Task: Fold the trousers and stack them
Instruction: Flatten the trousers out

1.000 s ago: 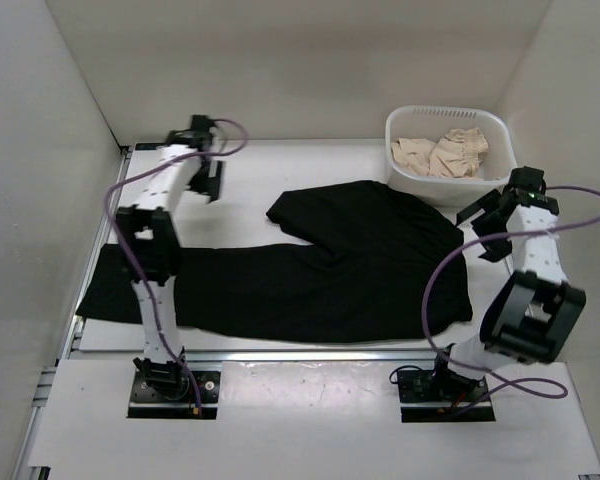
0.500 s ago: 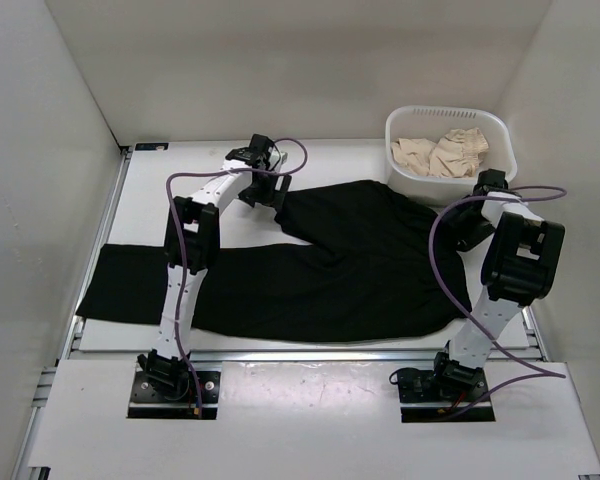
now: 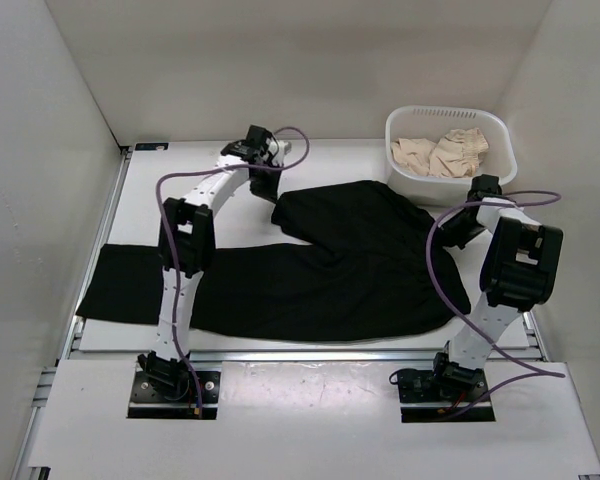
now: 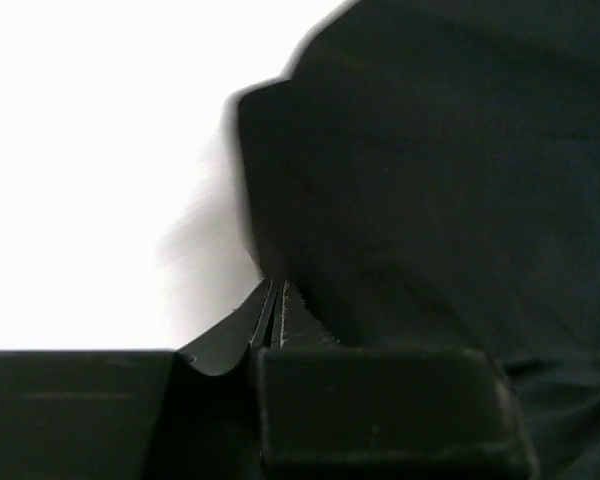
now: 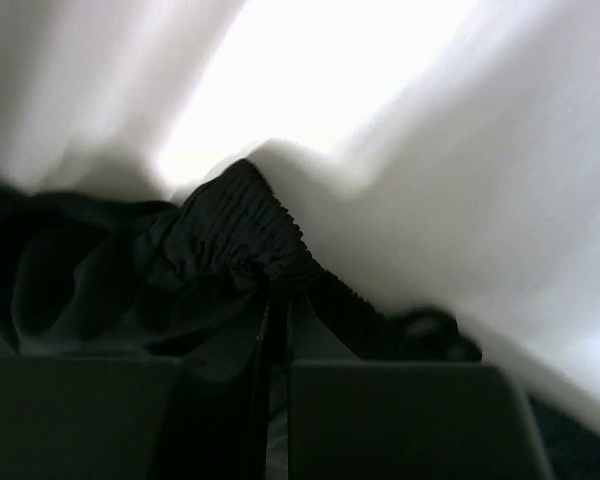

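Trousers (image 3: 320, 270) lie spread across the centre of the worktop (image 3: 330, 160), one leg running out to 9 o'clock. Left end effector (image 4: 278, 310) is pinched tight on a fabric corner at the garment's 11 o'clock. Right end effector (image 5: 278, 300) is clamped on the gathered waistband at 3 o'clock. White basket (image 3: 412, 180) holding beige cloth (image 3: 445, 152) sits at 1 o'clock.

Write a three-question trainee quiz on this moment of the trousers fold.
1. True or false: the white basket is empty.
2. The right jaws are shut on: A) the trousers' gathered waistband; B) the basket rim; C) nothing.
3. Which jaws pinch the corner of the folded-over leg?
Key: 1 false, it holds beige cloth. 2 A. 3 the left jaws.
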`<state>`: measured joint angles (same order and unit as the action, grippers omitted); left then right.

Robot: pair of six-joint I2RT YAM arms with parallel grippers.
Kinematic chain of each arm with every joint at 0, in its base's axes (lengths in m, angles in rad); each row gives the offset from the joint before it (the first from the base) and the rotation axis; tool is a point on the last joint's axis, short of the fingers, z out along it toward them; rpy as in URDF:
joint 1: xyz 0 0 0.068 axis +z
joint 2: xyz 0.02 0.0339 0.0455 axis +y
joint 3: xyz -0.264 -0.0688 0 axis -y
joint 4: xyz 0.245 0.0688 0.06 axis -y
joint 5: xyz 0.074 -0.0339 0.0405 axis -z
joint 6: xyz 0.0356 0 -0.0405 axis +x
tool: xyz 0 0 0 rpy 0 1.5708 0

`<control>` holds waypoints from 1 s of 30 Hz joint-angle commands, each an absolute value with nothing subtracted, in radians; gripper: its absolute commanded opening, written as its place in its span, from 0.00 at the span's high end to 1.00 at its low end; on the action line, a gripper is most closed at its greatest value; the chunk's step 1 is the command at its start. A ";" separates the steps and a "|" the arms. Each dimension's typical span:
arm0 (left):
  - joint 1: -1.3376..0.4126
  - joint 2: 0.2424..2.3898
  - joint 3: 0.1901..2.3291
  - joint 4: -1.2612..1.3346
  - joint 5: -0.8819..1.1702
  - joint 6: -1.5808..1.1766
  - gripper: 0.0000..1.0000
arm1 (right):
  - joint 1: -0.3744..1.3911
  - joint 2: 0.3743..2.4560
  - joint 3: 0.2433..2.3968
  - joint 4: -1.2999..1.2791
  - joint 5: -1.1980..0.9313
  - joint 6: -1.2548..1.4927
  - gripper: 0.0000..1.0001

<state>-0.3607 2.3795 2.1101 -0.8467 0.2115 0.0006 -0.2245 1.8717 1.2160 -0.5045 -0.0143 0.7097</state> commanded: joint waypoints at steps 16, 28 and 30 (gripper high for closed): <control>-0.439 2.029 1.893 -0.821 -0.088 0.000 0.09 | -0.084 1.643 1.138 -0.667 0.049 0.581 1.00; -0.411 2.285 2.096 -0.811 0.245 0.000 0.00 | -0.084 1.569 1.095 -0.707 0.107 0.532 1.00; -0.422 2.286 2.036 -0.840 0.291 0.000 0.14 | -0.084 1.559 1.095 -0.727 0.121 0.532 1.00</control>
